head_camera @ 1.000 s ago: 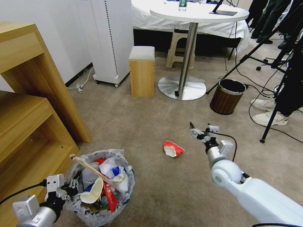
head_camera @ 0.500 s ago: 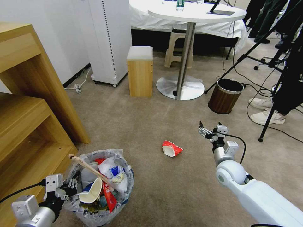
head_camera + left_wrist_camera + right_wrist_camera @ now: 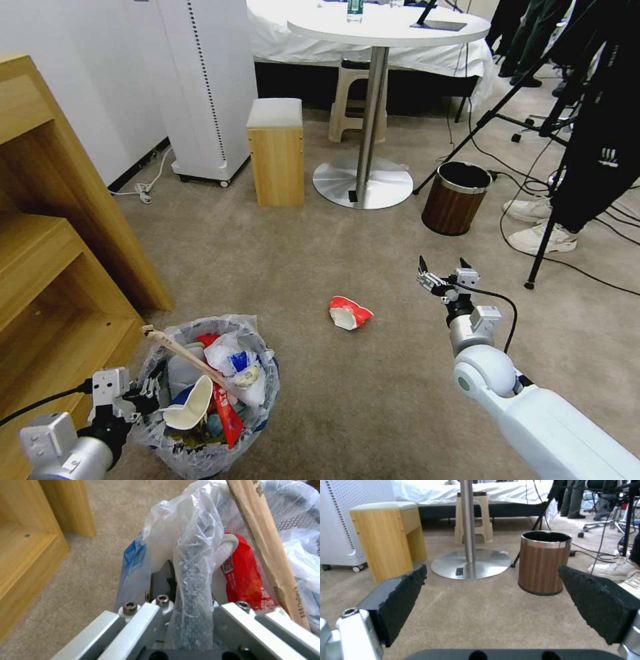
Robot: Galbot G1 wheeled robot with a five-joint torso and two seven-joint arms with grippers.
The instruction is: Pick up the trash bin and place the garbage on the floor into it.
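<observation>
Your left gripper [image 3: 148, 393] sits low at the near left, clamped on the bag-lined rim of the trash bin [image 3: 207, 400], which stands on the floor [image 3: 267, 247] beside the wooden shelf unit [image 3: 60, 267] and brims with garbage. Your right arm reaches forward at the right, its gripper [image 3: 441, 272] held above the carpet with fingers spread wide apart. A crumpled red-and-white cup [image 3: 349, 313] lies on the floor to the left of that gripper, well apart from the bin.
</observation>
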